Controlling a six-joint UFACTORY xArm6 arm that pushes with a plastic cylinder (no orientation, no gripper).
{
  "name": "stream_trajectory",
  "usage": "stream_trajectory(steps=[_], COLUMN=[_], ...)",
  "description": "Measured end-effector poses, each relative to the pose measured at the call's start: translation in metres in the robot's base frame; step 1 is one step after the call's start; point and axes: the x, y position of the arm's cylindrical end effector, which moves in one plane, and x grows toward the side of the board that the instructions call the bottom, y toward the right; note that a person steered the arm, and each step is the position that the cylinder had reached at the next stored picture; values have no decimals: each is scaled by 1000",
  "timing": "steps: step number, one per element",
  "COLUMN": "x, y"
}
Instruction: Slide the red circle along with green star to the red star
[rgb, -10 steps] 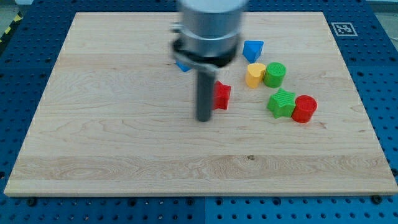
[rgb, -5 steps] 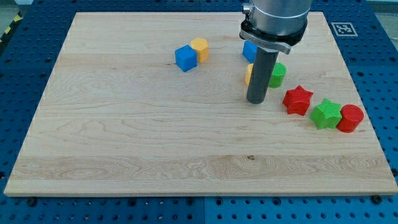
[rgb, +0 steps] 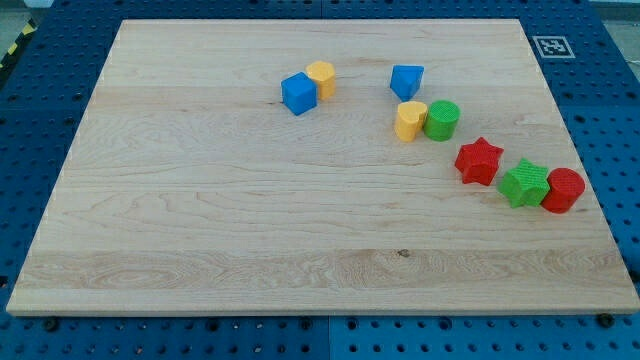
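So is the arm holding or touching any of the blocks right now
Nothing is held. My tip and rod are out of view, so no block is being touched. The green star-shaped block and red round block sit touching, apart from the red star-shaped block.

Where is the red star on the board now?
The red star lies at the view's right, about mid-height, between the green cylinder up-left and the green star down-right, touching neither. My tip is not in view.
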Motion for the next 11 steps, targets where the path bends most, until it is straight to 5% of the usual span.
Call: stream_trajectory(steps=[1,2,5,7,10,11], x=[-89,-112,-67,-67,-30,-36], y=[-6,-11,-68,-1,-99,-87])
